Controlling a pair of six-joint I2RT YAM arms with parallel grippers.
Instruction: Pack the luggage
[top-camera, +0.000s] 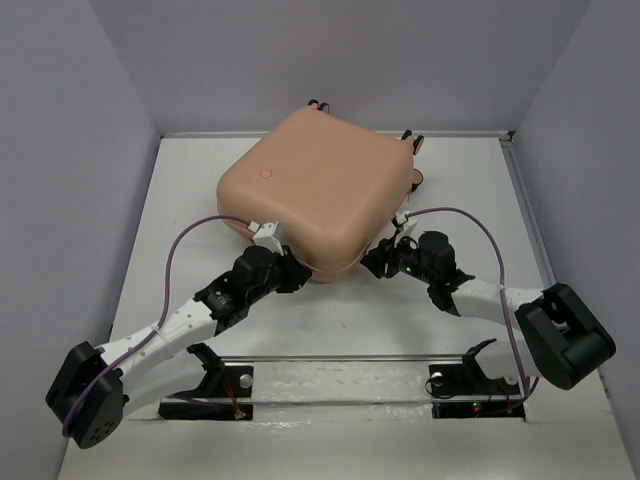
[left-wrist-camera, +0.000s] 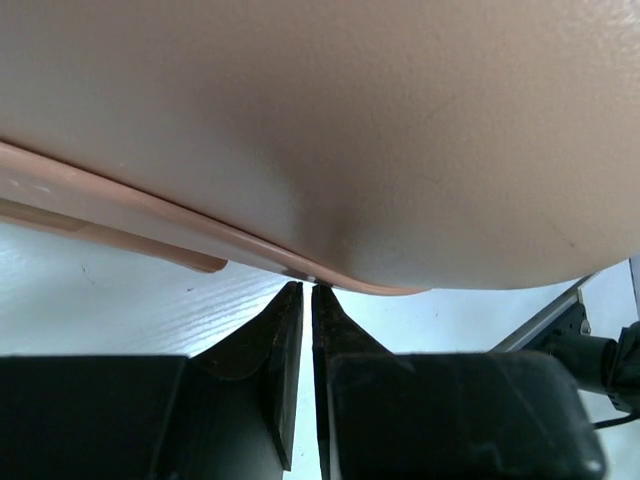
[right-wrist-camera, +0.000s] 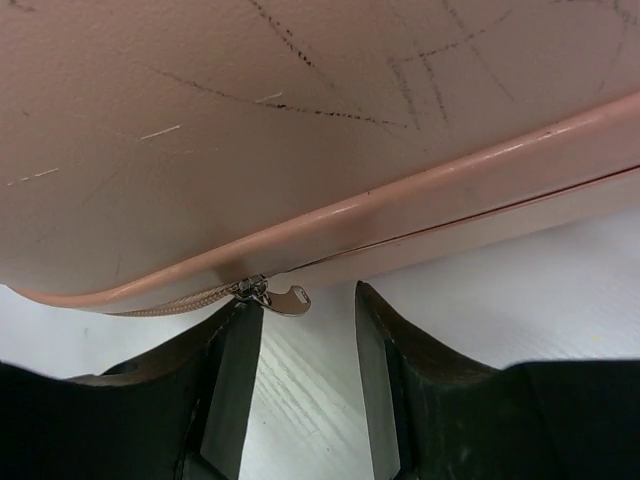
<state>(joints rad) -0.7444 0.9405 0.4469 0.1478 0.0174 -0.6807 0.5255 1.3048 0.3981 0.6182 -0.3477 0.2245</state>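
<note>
The peach-pink luggage (top-camera: 310, 185) lies flat and closed on the white table, a small round dot on its shell. My left gripper (top-camera: 297, 272) is shut, its tips touching the suitcase's near rim (left-wrist-camera: 300, 268). My right gripper (top-camera: 378, 262) is open at the near right edge. In the right wrist view a silver zipper pull (right-wrist-camera: 285, 297) hangs from the seam between my fingertips (right-wrist-camera: 243, 330), close to the left one. The shell fills the top of both wrist views (right-wrist-camera: 300, 130). The black lining is hidden.
Caster wheels (top-camera: 413, 140) stick out at the suitcase's far right side. Grey walls enclose the table on three sides. The arm bases (top-camera: 225, 385) sit at the near edge. Purple cables loop over both arms.
</note>
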